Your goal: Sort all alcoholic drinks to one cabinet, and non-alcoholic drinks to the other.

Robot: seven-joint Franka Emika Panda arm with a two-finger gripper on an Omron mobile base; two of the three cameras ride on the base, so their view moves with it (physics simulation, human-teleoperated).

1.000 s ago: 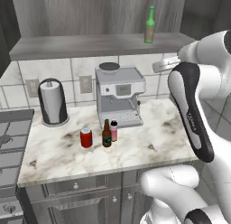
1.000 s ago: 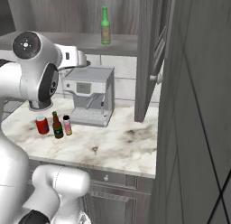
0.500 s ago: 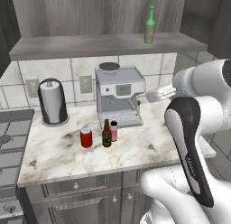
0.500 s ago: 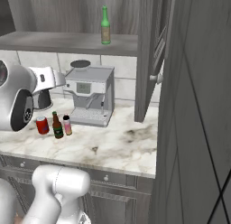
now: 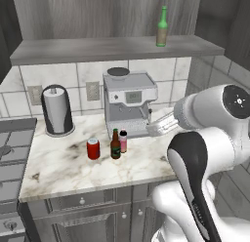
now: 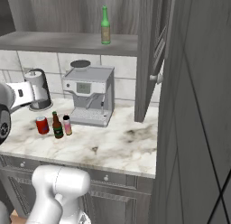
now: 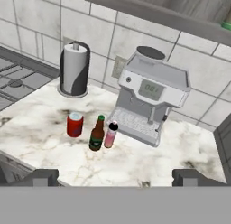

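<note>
The green beer bottle stands upright on the grey shelf floor of the open wall cabinet. On the marble counter, a red soda can, a brown beer bottle and a pink black-capped bottle stand close together in a row. My gripper hangs open and empty above the counter, well back from the three drinks. In the left base view the gripper sits to the right of them, in front of the coffee machine.
A silver coffee machine stands just behind the drinks. A paper towel holder is at the back left and a stove borders the counter's left end. The cabinet's open door juts out on the right.
The arm has swung down from cabinet shelf height to just above the counter, gripper still open and empty. The green bottle stays on the shelf; the counter drinks have not moved.
</note>
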